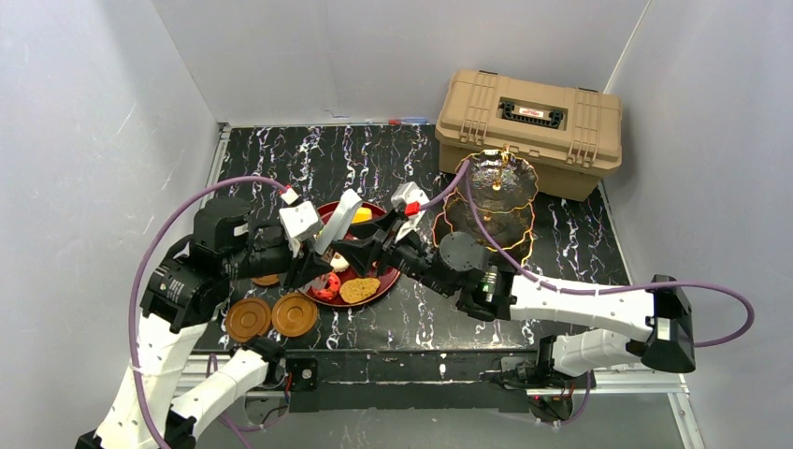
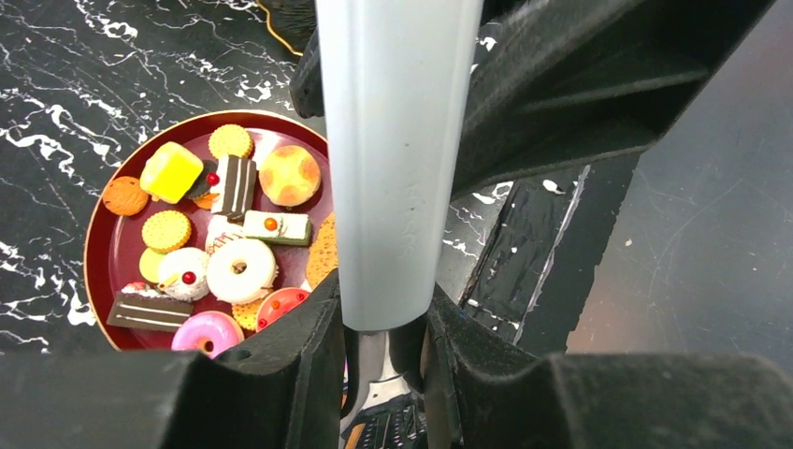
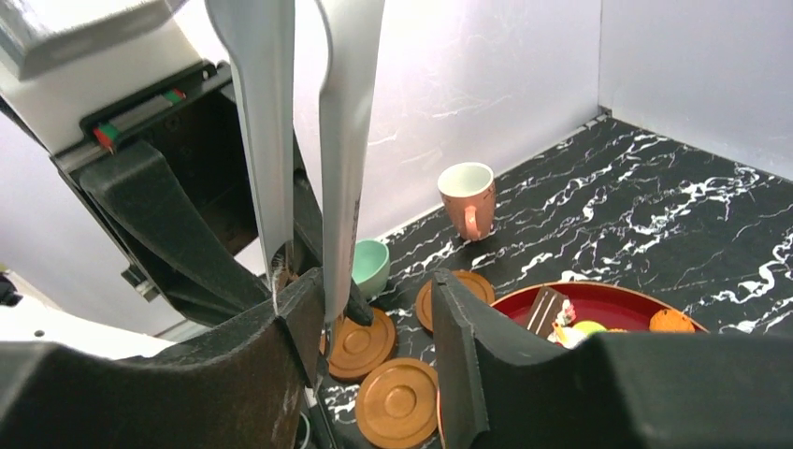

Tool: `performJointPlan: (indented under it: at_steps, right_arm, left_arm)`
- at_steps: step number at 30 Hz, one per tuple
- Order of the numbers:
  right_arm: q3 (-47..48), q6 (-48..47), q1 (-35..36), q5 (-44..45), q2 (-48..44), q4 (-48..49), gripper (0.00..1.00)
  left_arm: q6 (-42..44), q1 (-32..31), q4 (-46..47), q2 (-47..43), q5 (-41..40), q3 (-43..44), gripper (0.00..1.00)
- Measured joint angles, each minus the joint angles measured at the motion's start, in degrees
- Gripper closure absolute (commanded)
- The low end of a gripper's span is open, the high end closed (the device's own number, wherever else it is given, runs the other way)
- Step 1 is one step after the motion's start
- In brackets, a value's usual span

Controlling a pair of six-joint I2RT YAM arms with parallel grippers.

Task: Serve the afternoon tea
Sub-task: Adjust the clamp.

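Silvery metal tongs (image 2: pixel 393 159) sit clamped in your left gripper (image 2: pixel 379 327), whose jaws are narrowed tight on the metal. Your right gripper (image 3: pixel 374 299) is beside the blades with its jaws half apart and is not squeezing yet. The small colourful pastries (image 2: pixel 241 269) lie crowded on the round dark-red tray (image 2: pixel 93 245), near and left of the dark glass three-tier stand with gold rims (image 1: pixel 500 182). They look light, glossy and likely to slip, so pinch one gently across its flat sides.

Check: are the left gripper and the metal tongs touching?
Touching. Left wrist view shows the metal tongs clamped between the fingers of the left gripper, no gap either side.
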Motion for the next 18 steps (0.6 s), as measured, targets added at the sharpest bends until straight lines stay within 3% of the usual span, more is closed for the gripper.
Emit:
performJointPlan:
  at_steps: [5,9,10,12,18]
  right_arm:
    - [1.95,0.61,0.07,1.29,1.84,2.12,0.69]
    - [4.26,1.2,0.07,2.19,4.61,2.99,0.92]
    - [4.35,1.55,0.11,2.4,5.18,3.26,0.97]
    - [4.35,1.73,0.11,3.41,5.68,3.26,0.99]
    - [4.35,0.9,0.09,5.14,6.08,1.73,0.99]
  left_arm:
    - [1.01,0.0,-0.07,-0.2,-1.4,0.0,0.69]
    - [1.66,0.0,-0.02,-0.13,-2.32,-0.02,0.66]
    - [1.75,0.02,-0.04,-0.13,-2.64,-0.02,0.63]
    - [1.9,0.04,-0.52,-0.13,-3.23,-0.04,0.41]
    - [2.36,-0.04,-0.55,-0.48,-3.52,-0.02,0.12]
